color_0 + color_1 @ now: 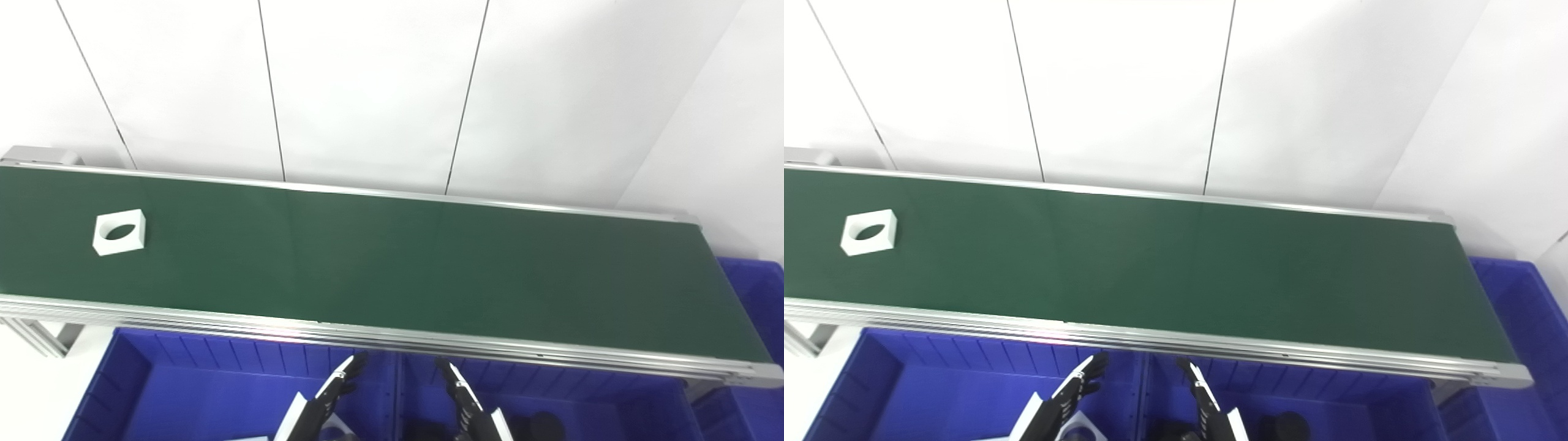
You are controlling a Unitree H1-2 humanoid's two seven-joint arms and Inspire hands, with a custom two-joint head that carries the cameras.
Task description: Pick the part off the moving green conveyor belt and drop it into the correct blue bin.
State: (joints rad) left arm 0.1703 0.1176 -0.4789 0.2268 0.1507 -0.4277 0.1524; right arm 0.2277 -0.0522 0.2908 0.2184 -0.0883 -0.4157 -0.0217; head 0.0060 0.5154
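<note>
A white square part with a round hole lies flat on the green conveyor belt near its left end. Both hands hover low at the bottom centre, over the blue bins and short of the belt's near rail. My left hand has its fingers stretched out and apart, holding nothing. My right hand is likewise open and empty. The left blue bin holds a white part partly hidden by the left hand. The right blue bin holds dark round parts.
A third blue bin sits past the belt's right end. The belt's aluminium rail runs between the hands and the belt. A white panelled wall stands behind. An aluminium frame leg shows at lower left.
</note>
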